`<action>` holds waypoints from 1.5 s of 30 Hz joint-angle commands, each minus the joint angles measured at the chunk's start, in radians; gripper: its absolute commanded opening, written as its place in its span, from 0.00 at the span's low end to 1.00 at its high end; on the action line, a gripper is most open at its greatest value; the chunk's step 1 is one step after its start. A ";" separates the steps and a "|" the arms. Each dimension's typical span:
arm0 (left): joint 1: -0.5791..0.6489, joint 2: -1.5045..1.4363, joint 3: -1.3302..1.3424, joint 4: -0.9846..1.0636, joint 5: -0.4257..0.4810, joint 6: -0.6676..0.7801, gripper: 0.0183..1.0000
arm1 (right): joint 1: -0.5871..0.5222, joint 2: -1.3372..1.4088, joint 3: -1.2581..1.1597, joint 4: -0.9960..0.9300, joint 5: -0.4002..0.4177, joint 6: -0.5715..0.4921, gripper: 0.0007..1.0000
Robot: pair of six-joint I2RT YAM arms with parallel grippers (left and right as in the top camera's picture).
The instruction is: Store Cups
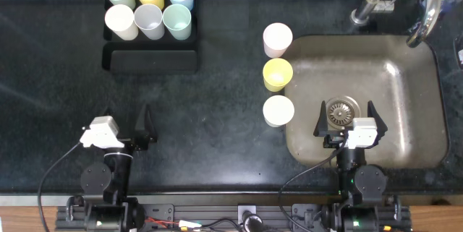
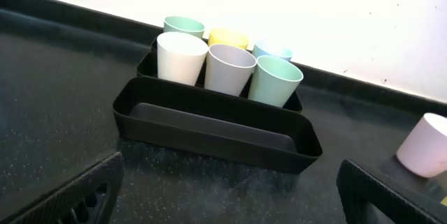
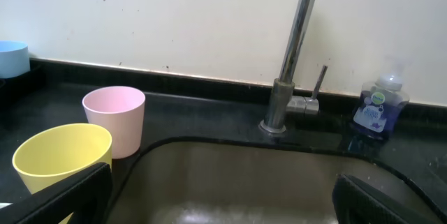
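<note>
Black speckled countertop (image 1: 217, 102) is holding pink plastic cup (image 1: 277, 39), yellow plastic cup (image 1: 277, 74), white plastic cup (image 1: 278, 110) beside steel sink (image 1: 391, 95); left gripper (image 1: 145, 120), right gripper (image 1: 346, 116) sitting open. Risk: nudged cup toppling into it.

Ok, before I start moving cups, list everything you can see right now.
Tray: one, black, far left of the counter; front compartment empty.
Cups in tray: six; two mint, yellow, blue, white, grey; back compartments.
Loose cups: three; pink, yellow, white; on the counter along the sink's left edge.
Sink: one, steel, right side.
Tap: one, chrome, behind the sink.
Soap bottle: one, blue, beside the tap.
Left claw: open, over the counter, facing the tray.
Right claw: open, over the sink.
</note>
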 commanded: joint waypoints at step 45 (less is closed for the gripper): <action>-0.639 2.133 2.050 -0.738 -0.131 -0.272 1.00 | -0.006 -0.010 -0.013 0.006 -0.007 0.001 1.00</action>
